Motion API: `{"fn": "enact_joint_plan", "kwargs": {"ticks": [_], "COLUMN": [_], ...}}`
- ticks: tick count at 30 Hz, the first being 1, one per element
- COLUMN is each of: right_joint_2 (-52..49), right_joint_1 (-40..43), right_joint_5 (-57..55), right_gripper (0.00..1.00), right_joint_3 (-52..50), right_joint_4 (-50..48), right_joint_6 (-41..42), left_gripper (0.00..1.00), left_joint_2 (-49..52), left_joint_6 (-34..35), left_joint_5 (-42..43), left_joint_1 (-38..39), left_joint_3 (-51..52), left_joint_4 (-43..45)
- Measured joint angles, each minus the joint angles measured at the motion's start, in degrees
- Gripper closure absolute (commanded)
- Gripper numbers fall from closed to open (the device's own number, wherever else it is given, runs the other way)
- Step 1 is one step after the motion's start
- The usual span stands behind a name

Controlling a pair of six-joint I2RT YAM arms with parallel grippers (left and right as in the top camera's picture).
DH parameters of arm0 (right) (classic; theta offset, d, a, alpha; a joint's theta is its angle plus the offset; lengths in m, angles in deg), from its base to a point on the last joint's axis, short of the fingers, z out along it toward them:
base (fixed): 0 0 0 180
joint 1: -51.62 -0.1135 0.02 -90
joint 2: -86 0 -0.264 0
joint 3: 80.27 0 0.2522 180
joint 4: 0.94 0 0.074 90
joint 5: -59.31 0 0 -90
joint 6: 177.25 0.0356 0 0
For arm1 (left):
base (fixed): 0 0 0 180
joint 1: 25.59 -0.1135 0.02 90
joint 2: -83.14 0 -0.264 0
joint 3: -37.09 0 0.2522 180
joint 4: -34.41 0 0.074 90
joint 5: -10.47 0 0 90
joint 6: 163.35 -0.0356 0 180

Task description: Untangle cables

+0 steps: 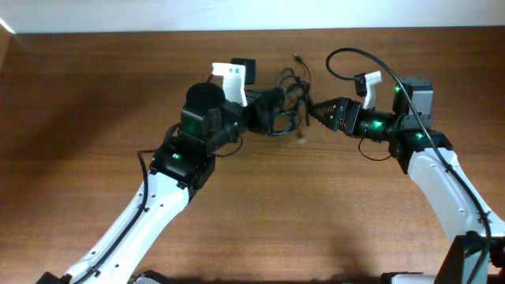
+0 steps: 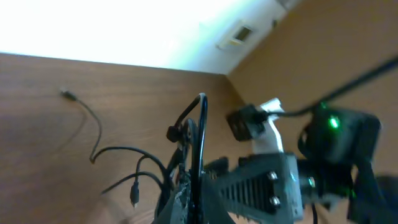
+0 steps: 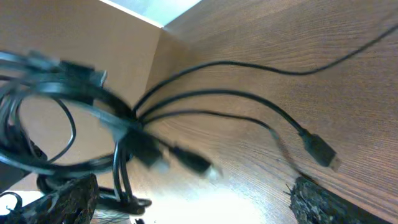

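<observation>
Hanging between the two grippers near the far edge, the cables were gathered into one knot, lifted well above the tabletop. Their long axis ran front to back, between the grippers. From the knot, loose strands fanned outward, one tip pointing at the far edge and a plug ending another. The left gripper looked pinched on the bundle's loops. The right gripper sat just beside the knot, its fingers spread wide and holding nothing. Doing this step well probably meant the right closing on a single strand close to the knot, not the whole bundle. It could then draw that strand slowly along its own length against the left's firm hold.
</observation>
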Motion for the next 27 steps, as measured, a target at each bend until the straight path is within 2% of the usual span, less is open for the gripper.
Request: {"fn": "enact_joint_plan", "kwargs": {"ticks": [4, 14, 16, 19, 23, 27], "right_joint_2": [0.0, 0.0, 0.0, 0.0, 0.0, 0.0], "right_joint_1": [0.0, 0.0, 0.0, 0.0, 0.0, 0.0], "right_joint_5": [1.4, 8.7, 9.5, 9.7, 9.4, 9.1], "right_gripper": [0.01, 0.0, 0.07, 0.13, 0.13, 0.13], "right_joint_3": [0.0, 0.0, 0.0, 0.0, 0.0, 0.0], "right_joint_4": [-1.0, -3.0, -3.1, -3.2, -3.2, -3.2], "right_joint_6": [-1.0, -2.9, -3.4, -4.4, -4.6, -4.6], "left_gripper": [1.0, 1.0, 1.0, 1.0, 1.0, 1.0], "left_joint_2": [0.0, 0.0, 0.0, 0.0, 0.0, 0.1], "left_joint_6": [-4.1, -5.5, -5.6, -5.7, -6.2, -11.7], "left_joint_5": [3.0, 3.3, 3.1, 3.1, 3.8, 5.0], "left_joint_1": [0.0, 0.0, 0.0, 0.0, 0.0, 0.0], "left_joint_3": [0.0, 0.0, 0.0, 0.0, 0.0, -0.1], "left_joint_4": [0.0, 0.7, 0.7, 0.4, -0.2, -6.1]}}
